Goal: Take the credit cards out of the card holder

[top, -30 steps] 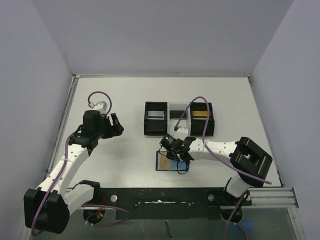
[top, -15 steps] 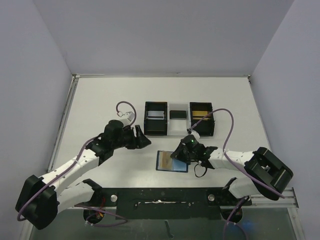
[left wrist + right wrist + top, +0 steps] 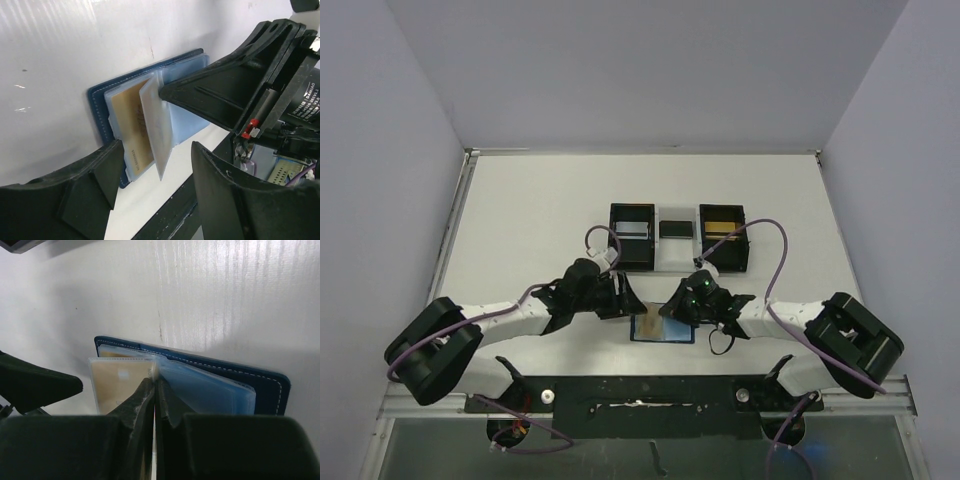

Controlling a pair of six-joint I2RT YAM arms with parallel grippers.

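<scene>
The dark blue card holder (image 3: pixel 665 328) lies open on the table near the front edge. Its clear sleeves show in the left wrist view on the blue cover (image 3: pixel 100 100) and in the right wrist view (image 3: pixel 225 371). A gold credit card (image 3: pixel 131 120) (image 3: pixel 115 385) sits inside a sleeve. My right gripper (image 3: pixel 672 312) (image 3: pixel 155 380) is shut, pinching one clear sleeve so that it stands up from the spine. My left gripper (image 3: pixel 628 302) (image 3: pixel 157 150) is open just left of the holder, its fingers either side of the raised sleeve's lower corner without touching it.
Behind the holder stand two black open-top boxes (image 3: pixel 632 250) (image 3: pixel 723 252) joined by a white tray (image 3: pixel 674 245). A silver card, a dark card and a gold card lie in them. The black rail (image 3: pixel 640 395) of the table's front edge runs close below the holder.
My left arm has swung right from the table's left side up to the holder, its jaws narrowing a little. My right gripper has shut and stayed at the holder's sleeves.
</scene>
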